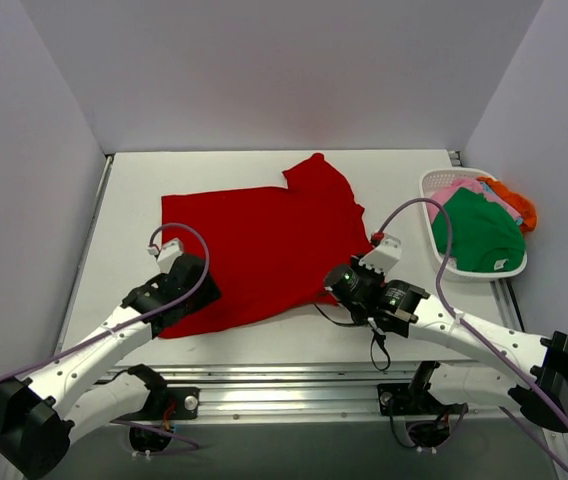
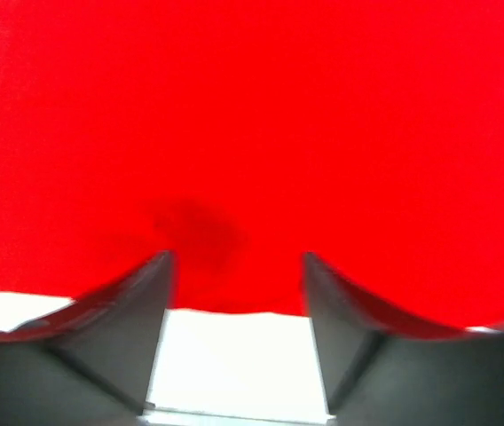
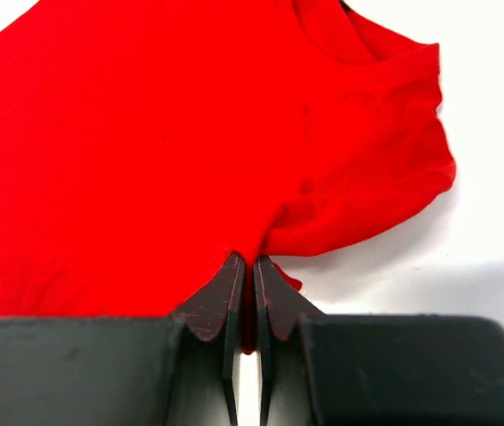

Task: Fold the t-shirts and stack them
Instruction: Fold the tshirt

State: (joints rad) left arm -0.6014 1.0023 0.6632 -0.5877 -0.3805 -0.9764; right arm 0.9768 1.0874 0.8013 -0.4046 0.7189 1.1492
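Right tool [image 3: 245,263] pinches t-shirt [image 3: 128,160], left tool [image 2: 238,259] spread

Both arms reach forward from the near edge, forearms low. The left gripper [image 2: 239,259] points downward with its fingers spread wide. The right gripper [image 3: 245,263] has its fingers pressed together, pinching the red t-shirt [image 3: 128,151].

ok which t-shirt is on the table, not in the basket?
The bright red cloth t-shirt, spread on the white table; the green shirt, pink shirt and orange shirt sit piled in the white slatted plastic basket.
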